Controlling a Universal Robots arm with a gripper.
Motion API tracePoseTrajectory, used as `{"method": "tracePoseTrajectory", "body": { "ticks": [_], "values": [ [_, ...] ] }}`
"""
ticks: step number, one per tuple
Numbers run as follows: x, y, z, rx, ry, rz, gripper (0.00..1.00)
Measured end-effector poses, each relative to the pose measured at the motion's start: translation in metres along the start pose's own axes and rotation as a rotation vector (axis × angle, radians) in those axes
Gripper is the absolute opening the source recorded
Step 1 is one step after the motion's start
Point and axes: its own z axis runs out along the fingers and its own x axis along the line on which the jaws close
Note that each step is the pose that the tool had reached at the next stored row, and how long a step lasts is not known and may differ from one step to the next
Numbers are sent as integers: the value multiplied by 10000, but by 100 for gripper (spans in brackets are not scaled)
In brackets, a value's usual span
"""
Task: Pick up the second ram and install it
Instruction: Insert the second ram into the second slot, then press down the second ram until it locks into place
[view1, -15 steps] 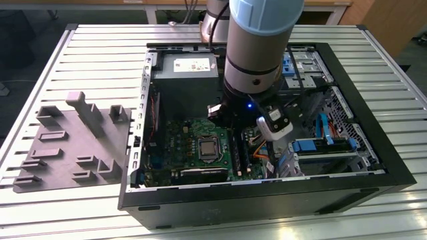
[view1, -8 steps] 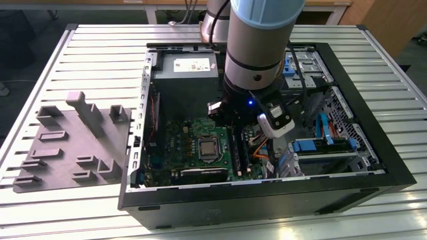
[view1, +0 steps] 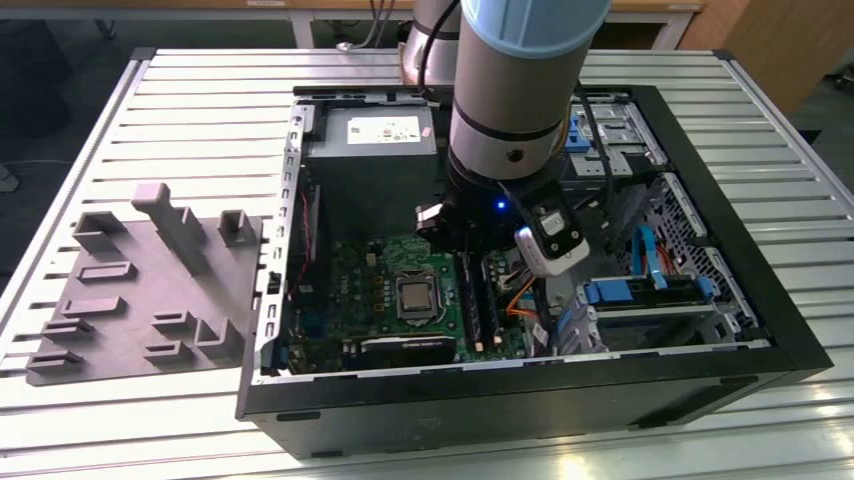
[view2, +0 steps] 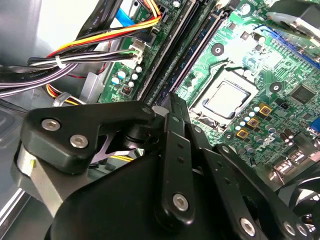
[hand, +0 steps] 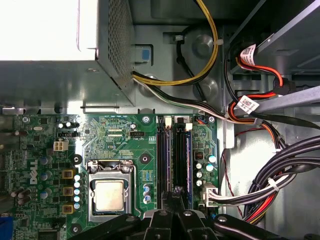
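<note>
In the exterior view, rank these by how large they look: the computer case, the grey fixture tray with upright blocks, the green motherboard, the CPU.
1. computer case
2. grey fixture tray
3. green motherboard, partly covered by the arm
4. CPU

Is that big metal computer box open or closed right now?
Open. The computer case lies with its side panel off, so the green motherboard and the processor socket show from above.
</note>
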Motion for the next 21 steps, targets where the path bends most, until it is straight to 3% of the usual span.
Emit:
{"method": "tracePoseTrajectory", "body": {
  "ticks": [2, 21],
  "values": [
    [0, 0, 0, 0, 0, 0, 11],
    [2, 47, 3, 0, -4, 1, 11]
  ]
}}
